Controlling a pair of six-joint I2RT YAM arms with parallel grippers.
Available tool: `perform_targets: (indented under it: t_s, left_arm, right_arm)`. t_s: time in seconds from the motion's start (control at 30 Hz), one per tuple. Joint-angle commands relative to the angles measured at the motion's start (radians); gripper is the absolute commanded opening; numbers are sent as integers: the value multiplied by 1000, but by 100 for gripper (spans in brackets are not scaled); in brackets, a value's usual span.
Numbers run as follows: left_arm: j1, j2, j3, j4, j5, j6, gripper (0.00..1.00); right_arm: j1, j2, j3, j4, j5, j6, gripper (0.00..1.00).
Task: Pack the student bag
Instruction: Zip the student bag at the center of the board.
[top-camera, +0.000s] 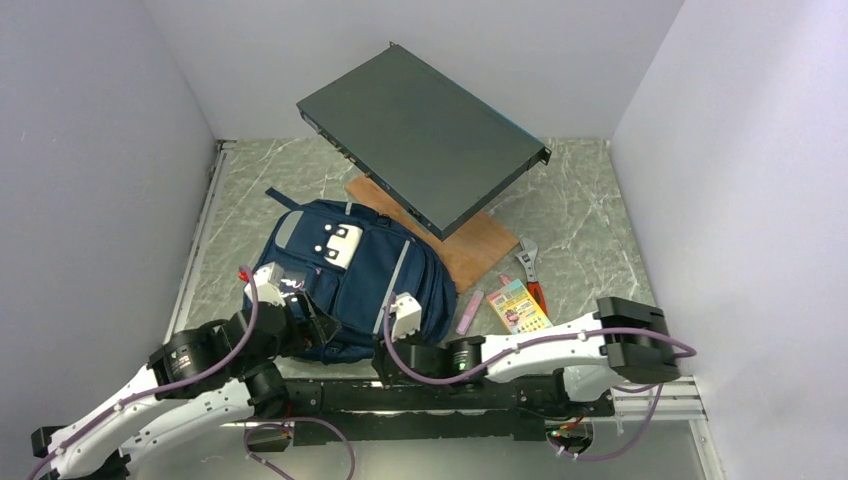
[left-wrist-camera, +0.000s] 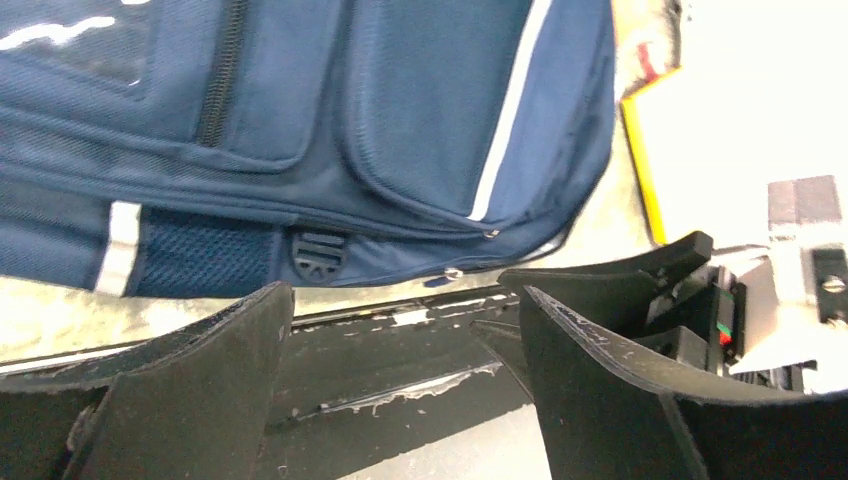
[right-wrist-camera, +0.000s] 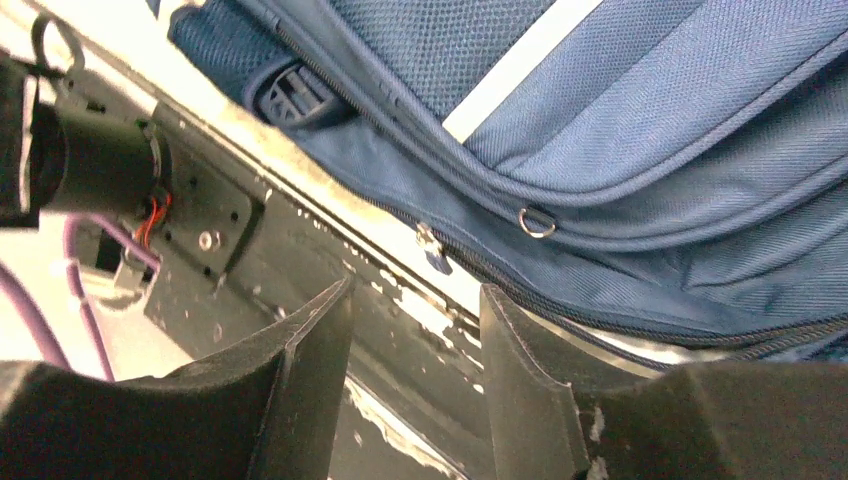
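Blue bag (top-camera: 350, 280) flat on the table (top-camera: 590, 210), at its near edge. Left gripper (left-wrist-camera: 400, 300) spread wide beside the bag, holding nothing. Right gripper (right-wrist-camera: 415, 300) spread too, empty, just beside it.

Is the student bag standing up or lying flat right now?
Lying flat: the student bag rests on the table, its front facing up toward the overhead camera.
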Motion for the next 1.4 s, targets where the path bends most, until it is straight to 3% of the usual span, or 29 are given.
perform_targets:
  t_s: [0.0,0.3,0.53,0.73,0.87,1.0,1.17,1.37]
  left_arm:
    - [2,-14,-39,-93,-67,-133,86]
    - [3,156,-87,-88,-3,-370,73]
    - [3,299,-123,-14,25,-413,68]
    - [3,314,-198,52,17,-503,67]
    - [6,327,-266,119,-23,-547,63]
    - [28,369,-295,192,-136,-495,60]
    - [215,452,-303,200,-164,-386,46]
    - [563,451,-283,289,-118,-101,43]
  right_arm:
    - [17,95,83,-44,134,168,52]
    - [19,280,203,-227,216,397,54]
    - [27,334,228,-255,297,405,49]
    - [38,386,277,-288,356,358,35]
    - [54,408,333,-328,384,259,2]
    - [118,393,371,-384,406,132,0]
    - [151,300,294,-260,294,-99,0]
    - [148,148,70,-41,130,-341,0]
